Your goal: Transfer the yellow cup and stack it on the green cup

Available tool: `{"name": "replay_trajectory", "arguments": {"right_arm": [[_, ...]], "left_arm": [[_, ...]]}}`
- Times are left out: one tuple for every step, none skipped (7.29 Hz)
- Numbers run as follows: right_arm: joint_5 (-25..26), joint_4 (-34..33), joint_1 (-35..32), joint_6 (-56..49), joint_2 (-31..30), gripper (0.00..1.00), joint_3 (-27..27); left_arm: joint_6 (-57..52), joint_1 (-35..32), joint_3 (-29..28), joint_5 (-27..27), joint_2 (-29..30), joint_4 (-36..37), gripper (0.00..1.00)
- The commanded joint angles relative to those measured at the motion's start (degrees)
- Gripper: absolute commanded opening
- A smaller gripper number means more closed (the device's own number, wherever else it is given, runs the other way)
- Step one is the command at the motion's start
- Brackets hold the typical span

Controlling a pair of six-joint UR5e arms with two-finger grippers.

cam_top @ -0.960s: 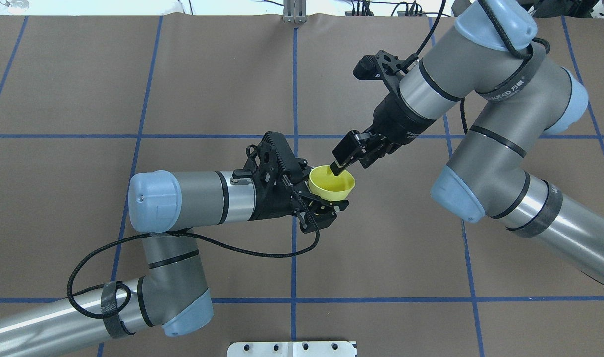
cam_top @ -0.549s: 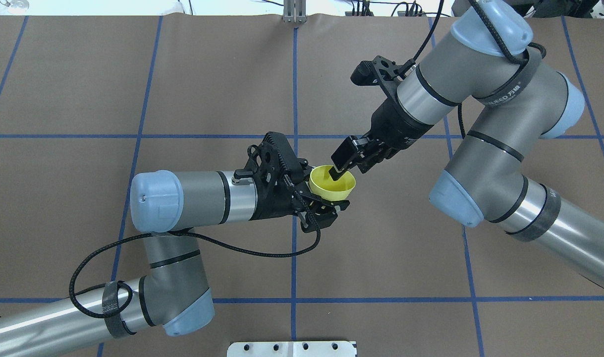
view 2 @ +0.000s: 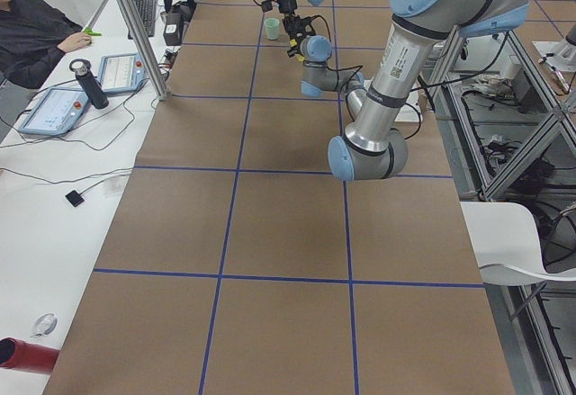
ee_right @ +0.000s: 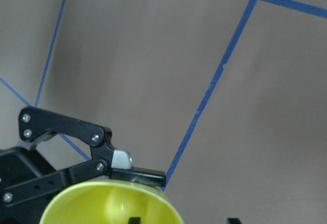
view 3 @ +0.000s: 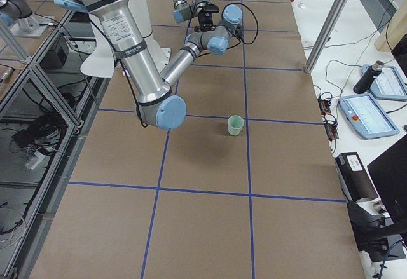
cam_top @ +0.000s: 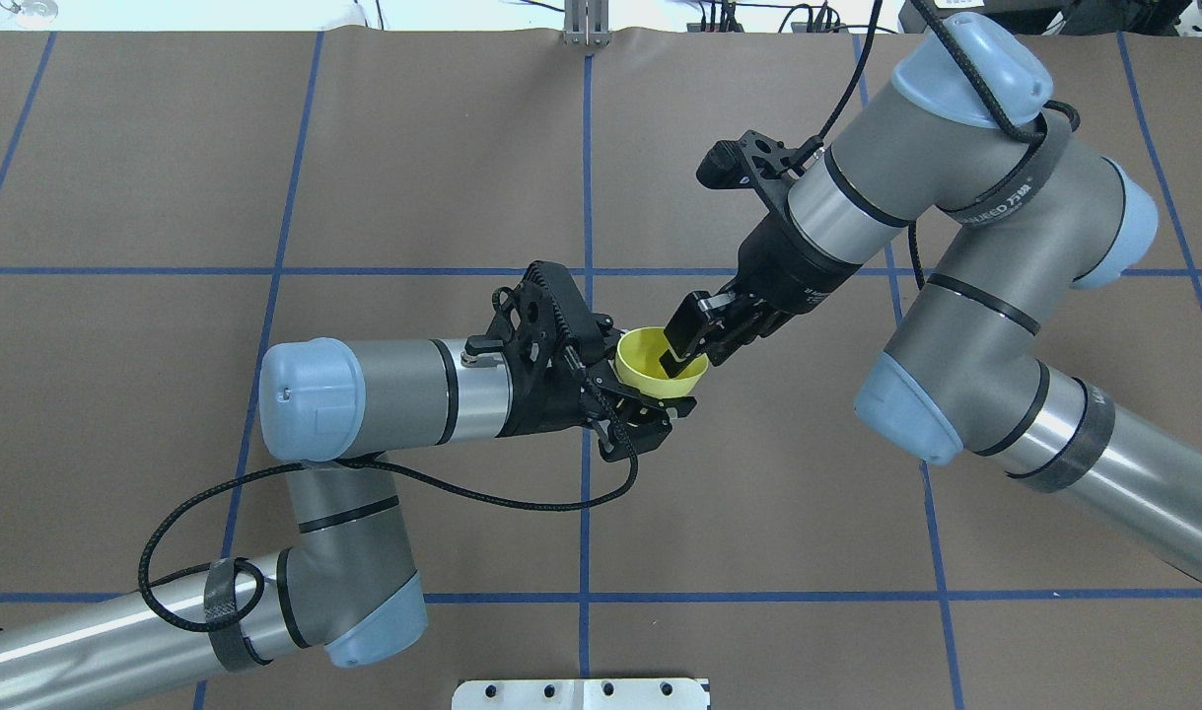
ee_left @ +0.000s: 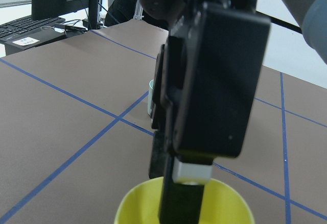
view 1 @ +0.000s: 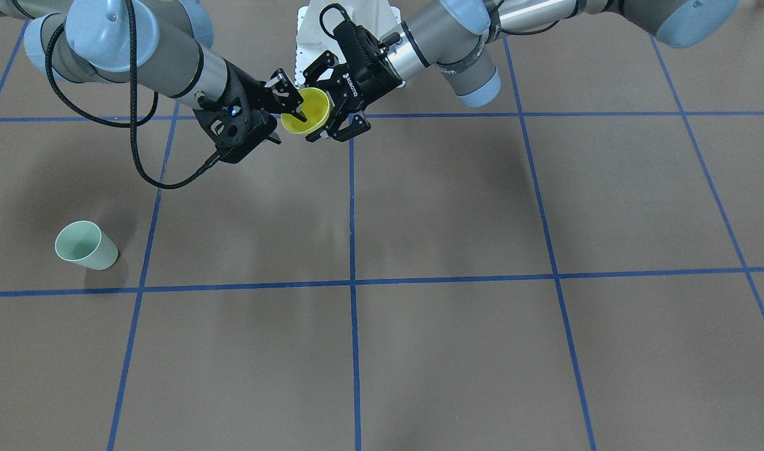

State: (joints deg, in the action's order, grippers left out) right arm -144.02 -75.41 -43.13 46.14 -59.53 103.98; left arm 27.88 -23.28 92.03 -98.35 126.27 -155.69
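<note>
Left gripper (cam_top: 648, 383) grasping yellow cup (cam_top: 644, 365) above counter (cam_top: 758, 493), right gripper (cam_top: 687, 353) closing, straddling its rim, green cup (view 1: 86, 245) well apart

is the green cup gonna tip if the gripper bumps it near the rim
Probably: the green cup stands upright on its narrower base and looks empty, so it is likely light and top-heavy. Its smooth tapered wall might also slip in a pinch.

Brown table cover (cam_top: 758, 493), blue grid lines (cam_top: 586, 148), white side desk (view 2: 45, 251)
</note>
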Motion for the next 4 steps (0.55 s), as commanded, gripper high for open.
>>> {"name": "replay_trajectory", "arguments": {"right_arm": [[0.0,0.0,0.3,0.0,-0.1,0.45,0.0],[0.0,0.0,0.3,-0.1,-0.5,0.40,0.0],[-0.7,0.0,0.2,-0.1,-0.8,0.36,0.1],[-1.3,0.1,0.2,-0.1,-0.9,0.33,0.2]], "left_arm": [[0.1,0.0,0.0,0.0,0.0,-0.1,0.00],[0.1,0.0,0.0,0.0,0.0,-0.1,0.00],[0.1,0.1,-0.1,0.0,0.0,-0.1,0.00],[0.1,0.0,-0.2,0.0,0.0,-0.1,0.00]]}}
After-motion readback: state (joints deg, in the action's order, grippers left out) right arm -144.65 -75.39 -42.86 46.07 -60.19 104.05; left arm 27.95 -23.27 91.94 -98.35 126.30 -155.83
